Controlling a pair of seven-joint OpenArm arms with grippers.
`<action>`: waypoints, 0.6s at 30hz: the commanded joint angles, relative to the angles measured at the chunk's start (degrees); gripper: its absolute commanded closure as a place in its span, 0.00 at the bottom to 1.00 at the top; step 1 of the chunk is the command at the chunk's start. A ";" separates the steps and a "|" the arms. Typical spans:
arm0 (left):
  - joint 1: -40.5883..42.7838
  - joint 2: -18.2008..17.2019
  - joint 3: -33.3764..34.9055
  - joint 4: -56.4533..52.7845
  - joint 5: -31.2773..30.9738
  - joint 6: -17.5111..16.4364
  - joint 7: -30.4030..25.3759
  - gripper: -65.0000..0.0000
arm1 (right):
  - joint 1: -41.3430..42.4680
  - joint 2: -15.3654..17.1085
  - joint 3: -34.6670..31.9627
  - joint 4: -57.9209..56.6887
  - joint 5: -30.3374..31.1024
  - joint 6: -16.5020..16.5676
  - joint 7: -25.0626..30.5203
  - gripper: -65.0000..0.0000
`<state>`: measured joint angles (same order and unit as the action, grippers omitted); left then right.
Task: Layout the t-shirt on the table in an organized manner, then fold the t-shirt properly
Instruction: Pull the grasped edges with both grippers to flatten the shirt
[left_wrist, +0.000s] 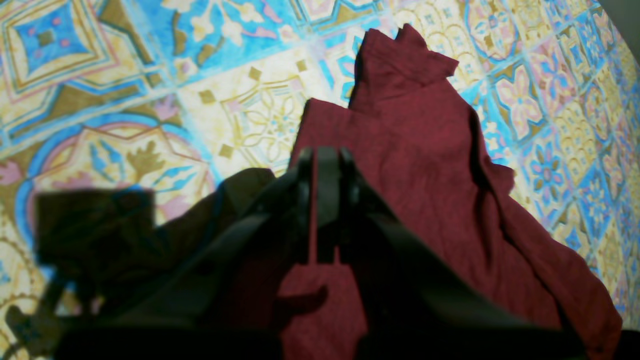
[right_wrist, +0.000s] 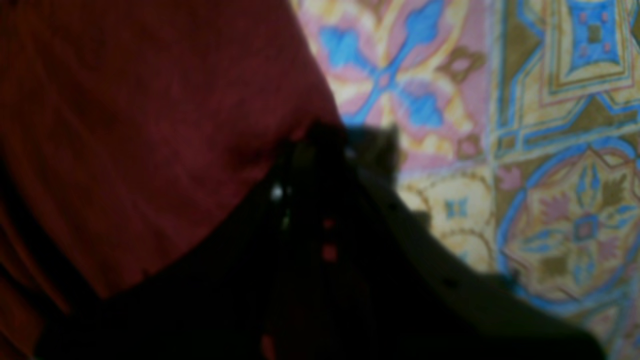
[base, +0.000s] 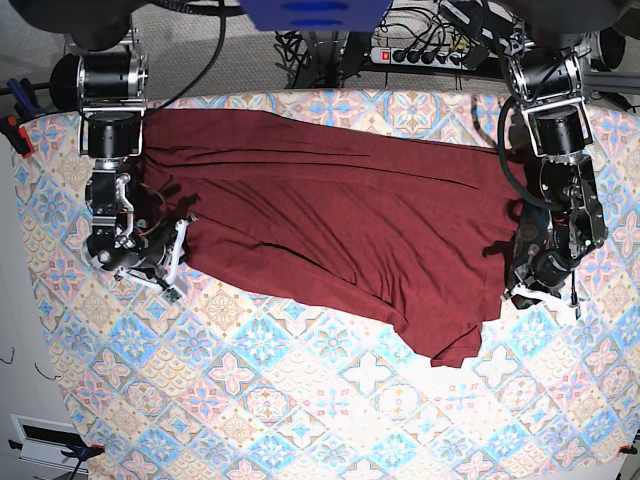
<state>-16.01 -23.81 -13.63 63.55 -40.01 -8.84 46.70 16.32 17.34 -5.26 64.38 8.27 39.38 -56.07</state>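
The dark maroon t-shirt (base: 340, 210) lies spread across the far half of the patterned table (base: 330, 400), wrinkled, with a lower flap reaching toward the front right. My left gripper (base: 520, 262) stands at its right edge. In the left wrist view the left gripper (left_wrist: 325, 155) is shut with nothing pinched between its fingers. My right gripper (base: 185, 228) is at the cloth's left edge. The blurred right wrist view shows the right gripper (right_wrist: 325, 135) with its fingers together on the hem of the t-shirt (right_wrist: 125, 125).
A power strip and cables (base: 420, 50) lie behind the table's far edge. A clamp (base: 20, 135) sits at the left edge. Bare tile pattern (left_wrist: 125, 100) shows beside the cloth, and the table (right_wrist: 550, 150) is also bare to the right of the hem.
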 joint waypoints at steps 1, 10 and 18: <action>-1.26 -1.20 -0.13 1.20 -0.65 -0.26 -1.11 1.00 | -1.15 -0.77 0.73 -1.48 -0.32 0.62 -2.96 0.93; -1.26 -1.29 -0.22 1.73 -0.74 -0.26 -1.11 1.00 | -3.35 -0.77 9.96 5.29 -0.05 0.62 -3.57 0.99; 1.99 -1.29 -0.31 9.46 -0.65 -0.26 -1.11 1.00 | -5.28 -0.77 14.36 15.93 -0.05 0.62 -6.39 0.99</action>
<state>-13.08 -23.99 -13.63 72.12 -40.23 -8.88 46.48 9.34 15.94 8.91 78.89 7.33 39.90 -63.70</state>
